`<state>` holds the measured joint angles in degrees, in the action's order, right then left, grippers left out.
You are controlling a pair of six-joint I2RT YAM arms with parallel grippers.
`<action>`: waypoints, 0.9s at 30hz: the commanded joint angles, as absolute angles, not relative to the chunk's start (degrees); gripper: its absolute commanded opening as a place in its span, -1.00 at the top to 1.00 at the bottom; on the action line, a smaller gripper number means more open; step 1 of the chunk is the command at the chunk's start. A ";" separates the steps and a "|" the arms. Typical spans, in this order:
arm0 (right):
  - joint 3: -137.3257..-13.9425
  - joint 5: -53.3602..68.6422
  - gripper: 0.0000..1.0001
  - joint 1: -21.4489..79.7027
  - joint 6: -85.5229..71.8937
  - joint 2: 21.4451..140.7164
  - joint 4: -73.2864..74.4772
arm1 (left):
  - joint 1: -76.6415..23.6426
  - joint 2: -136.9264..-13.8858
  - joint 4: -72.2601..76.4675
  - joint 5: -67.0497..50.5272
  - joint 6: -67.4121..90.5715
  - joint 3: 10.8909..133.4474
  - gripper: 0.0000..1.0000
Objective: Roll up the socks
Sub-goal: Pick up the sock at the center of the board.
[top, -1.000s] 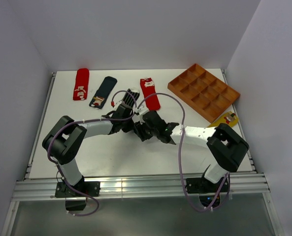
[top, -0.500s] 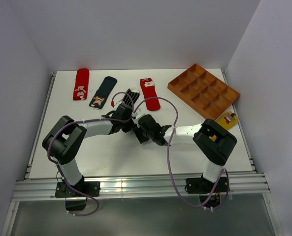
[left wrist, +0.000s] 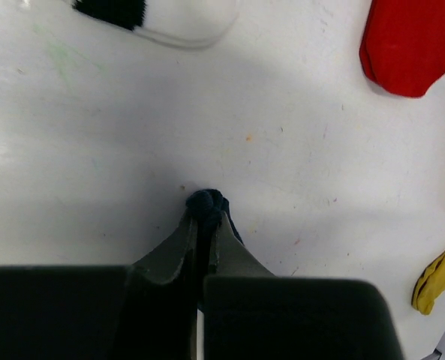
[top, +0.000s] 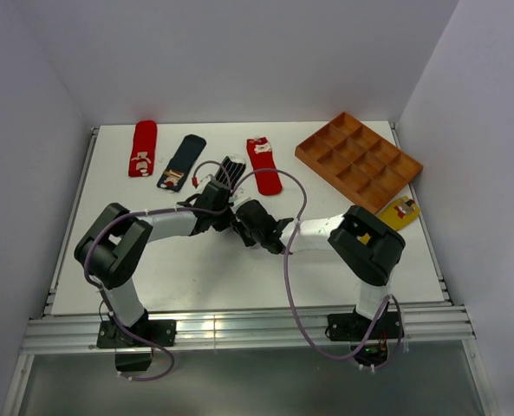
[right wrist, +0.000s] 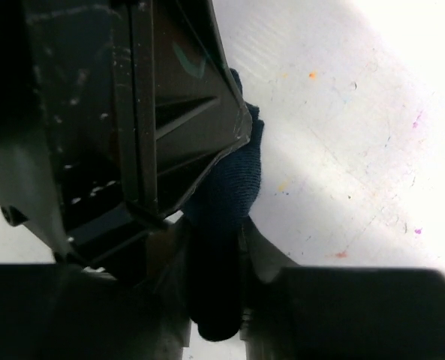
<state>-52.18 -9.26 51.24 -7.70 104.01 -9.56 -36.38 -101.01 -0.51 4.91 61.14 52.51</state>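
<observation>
Both arms reach in to the middle of the desk [top: 196, 277] and meet over a navy sock [right wrist: 233, 172]. The left gripper [left wrist: 205, 217] is pinched tight on one bunched end of it. The right gripper [right wrist: 214, 240] has the sock filling the gap between its fingers, which press it from both sides.

Bare white surface runs from there to the near edge. Walls stand close on the left, back and right.

Toward the back lie a red sock [top: 142, 147], a patched navy sock [top: 181, 162], a striped sock [top: 230, 169] and a second red sock [top: 264, 165]. At the back right sits a wooden tray [top: 335, 180] divided into compartments. A yellow sock [top: 398, 211] lies outside it, at its near corner.
</observation>
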 commanded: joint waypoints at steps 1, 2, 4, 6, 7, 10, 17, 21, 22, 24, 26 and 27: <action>-53.00 -11.60 0.64 51.42 -7.56 107.84 -3.70 | -38.06 -100.81 -2.29 3.43 60.38 52.12 0.99; -52.91 -11.69 0.73 50.98 -7.73 107.67 -3.26 | -37.97 -100.03 -2.11 3.86 60.47 51.95 0.99; -52.12 -11.34 0.98 50.45 -8.87 107.14 -2.03 | -37.71 -99.15 -2.02 4.22 60.73 51.50 0.90; -51.24 -10.81 1.00 49.57 -10.01 105.39 -1.58 | -37.36 -97.56 -1.93 4.39 60.91 50.98 0.78; -50.11 -10.81 1.00 49.40 -10.28 104.77 -1.58 | -36.83 -96.25 -1.93 4.57 61.08 50.89 0.64; -48.35 -11.07 1.00 49.04 -11.25 101.87 -0.44 | -35.25 -93.18 -2.63 4.83 61.35 50.71 0.35; -45.18 -11.96 1.00 47.38 -12.48 90.56 2.72 | -29.45 -82.89 -9.56 5.71 58.98 54.05 -0.17; -48.24 -13.09 1.00 43.95 -11.69 83.77 8.42 | -23.31 -75.78 -14.49 5.89 55.21 56.60 -0.32; -49.03 -13.27 1.00 41.94 -11.17 82.63 9.39 | -22.33 -72.89 -15.28 5.71 54.59 56.78 -0.34; -51.49 -13.88 1.00 39.13 -9.15 79.20 11.76 | -19.09 -70.06 -17.83 5.45 52.48 57.21 -0.42; -53.16 -14.50 1.00 34.03 -6.26 76.65 12.91 | -17.32 -66.02 -19.33 5.89 50.63 57.22 -0.48; -55.18 -14.68 1.00 32.19 -5.54 76.21 13.88 | -15.84 -64.79 -20.99 6.32 49.06 57.13 -0.56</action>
<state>-49.78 -11.81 36.93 -9.26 79.66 10.59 -18.11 -68.53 -15.44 5.45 54.41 55.42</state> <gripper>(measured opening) 0.199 0.755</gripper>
